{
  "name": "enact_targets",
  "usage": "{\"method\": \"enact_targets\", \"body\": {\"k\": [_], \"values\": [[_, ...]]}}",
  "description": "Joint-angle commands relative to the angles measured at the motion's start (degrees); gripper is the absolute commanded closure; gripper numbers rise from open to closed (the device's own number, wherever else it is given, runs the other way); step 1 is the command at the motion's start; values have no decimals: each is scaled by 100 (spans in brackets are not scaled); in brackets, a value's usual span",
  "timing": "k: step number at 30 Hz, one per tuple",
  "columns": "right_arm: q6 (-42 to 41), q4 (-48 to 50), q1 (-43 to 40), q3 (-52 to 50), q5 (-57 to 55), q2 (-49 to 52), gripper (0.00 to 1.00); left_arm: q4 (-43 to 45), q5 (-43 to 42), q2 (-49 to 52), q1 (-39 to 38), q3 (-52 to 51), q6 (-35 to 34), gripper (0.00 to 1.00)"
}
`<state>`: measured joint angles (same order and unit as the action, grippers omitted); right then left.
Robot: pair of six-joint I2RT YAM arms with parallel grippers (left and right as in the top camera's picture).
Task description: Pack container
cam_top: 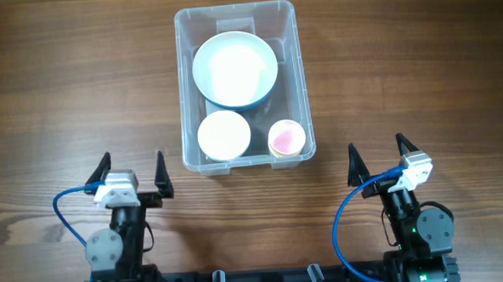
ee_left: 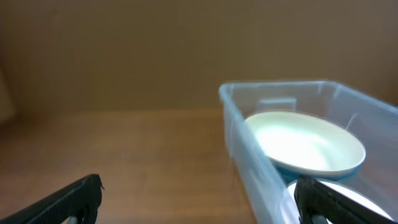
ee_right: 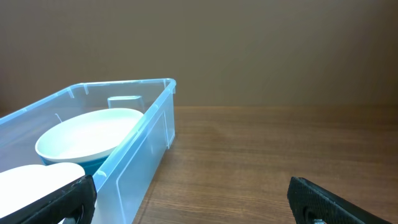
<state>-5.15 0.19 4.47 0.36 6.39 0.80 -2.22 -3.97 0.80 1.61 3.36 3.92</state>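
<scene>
A large white round bowl [cam_top: 235, 69], a smaller white bowl [cam_top: 224, 134] and a pink cup [cam_top: 286, 138] are packed in a clear rectangular plastic container [cam_top: 181, 93]. The left gripper [cam_top: 132, 157] and right gripper [cam_top: 376, 143] are spread wide, empty.

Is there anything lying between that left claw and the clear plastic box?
Nothing visible. Only bare wooden table lies between the open left gripper and the container, which sits ahead and to its right.
</scene>
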Motion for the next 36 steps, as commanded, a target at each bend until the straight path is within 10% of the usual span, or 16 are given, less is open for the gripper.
{"method": "enact_targets", "body": {"k": [1, 36], "values": [[-103, 17, 31, -7, -37, 0, 0, 125, -564, -63, 120, -306, 490, 0], [-103, 17, 31, -7, -37, 0, 0, -208, 188, -63, -140, -304, -181, 0]]}}
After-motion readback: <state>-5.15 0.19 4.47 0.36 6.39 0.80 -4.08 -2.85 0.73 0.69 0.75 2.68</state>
